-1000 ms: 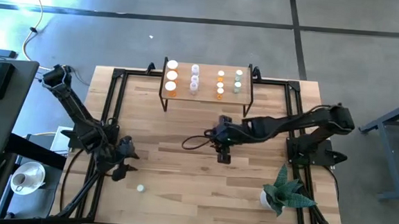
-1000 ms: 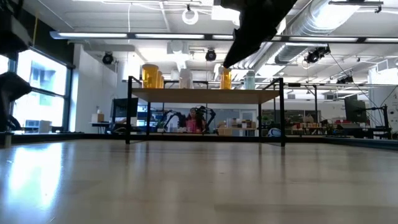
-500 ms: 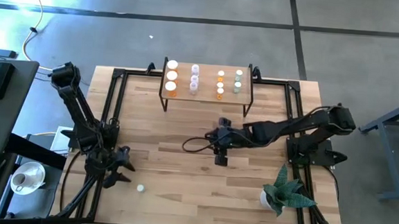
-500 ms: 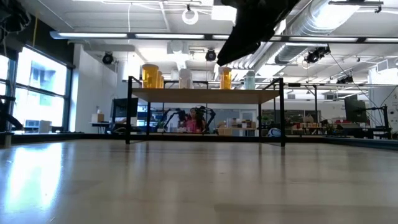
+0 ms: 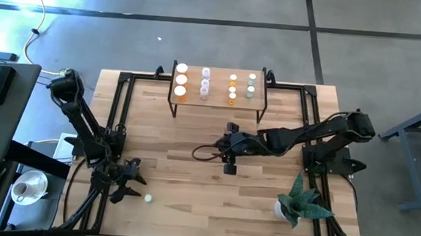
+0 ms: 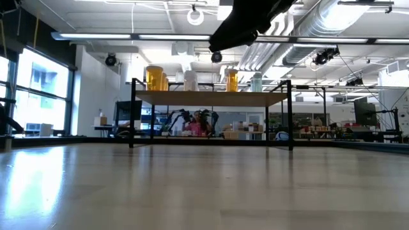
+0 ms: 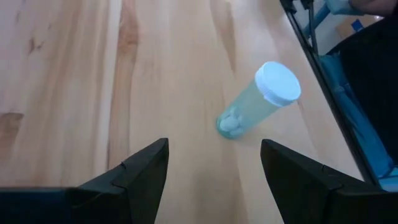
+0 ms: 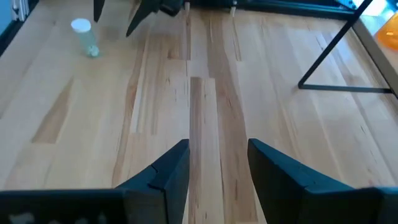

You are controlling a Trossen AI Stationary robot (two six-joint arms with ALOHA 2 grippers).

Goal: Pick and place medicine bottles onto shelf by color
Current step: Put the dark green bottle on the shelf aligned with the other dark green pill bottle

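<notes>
A pale green medicine bottle [image 5: 148, 198] with a white cap stands upright on its base near the table's front left; it also shows in the left wrist view [image 7: 252, 107] and the right wrist view [image 8: 85, 37]. My left gripper [image 5: 133, 186] is open just left of it, and its fingers touch nothing [image 7: 214, 168]. My right gripper [image 5: 229, 168] is open and empty over the table's middle [image 8: 217, 162]. The shelf [image 5: 217, 98] stands at the far middle and carries orange, clear and pale green bottles [image 5: 181, 80] in rows; it also shows in the low view [image 6: 211, 96].
A green spiky plant [image 5: 302, 204] stands at the front right. Black frame rails [image 5: 115, 127] run along the table's left and right sides. A dark cable loop [image 5: 205, 153] hangs by my right gripper. Bare wood [image 5: 212, 206] lies between the grippers and the front edge.
My left gripper has gone toward the table's near edge and closer to the pale green bottle, staying open. My right gripper has shifted a little toward the table's left. The bottle has kept still.
</notes>
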